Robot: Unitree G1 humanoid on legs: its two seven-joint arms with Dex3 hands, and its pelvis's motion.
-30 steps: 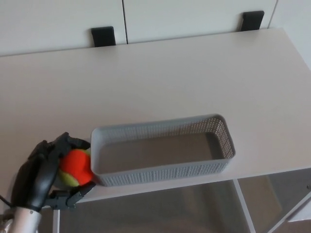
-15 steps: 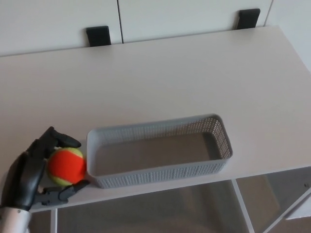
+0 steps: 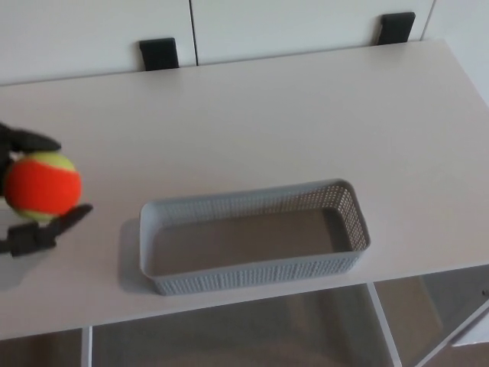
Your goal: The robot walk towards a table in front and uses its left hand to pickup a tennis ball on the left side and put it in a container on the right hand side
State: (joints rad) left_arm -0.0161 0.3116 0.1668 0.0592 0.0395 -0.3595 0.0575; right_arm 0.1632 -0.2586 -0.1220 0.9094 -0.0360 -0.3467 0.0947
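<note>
table leg point(image 3: 384, 325): white, under the front edge, right of centre; grey floor showing around it.
container point(image 3: 252, 274): grey mesh basket, long side running along the table's front edge, a bit right of centre. Nothing inside it, bottom bare.
left hand point(image 3: 34, 233): at the far left picture edge, mostly cut off. One black finger point(image 3: 27, 141) above the ball, another digit below it, clamped on the ball.
tennis ball point(image 3: 42, 187): orange with yellow-green patch, held in the left hand, raised off the tabletop. Left of the container, clearly apart from it, not over it.
right hand: not showing.
table point(image 3: 267, 130): white top, bare apart from the container; faint shadow at the left edge below the hand.
left bracket point(image 3: 158, 53): black, at the table's back edge.
right bracket point(image 3: 397, 29): black, same back edge, further right.
wall panels point(image 3: 290, 23): white, behind the table, vertical seam left of centre.
</note>
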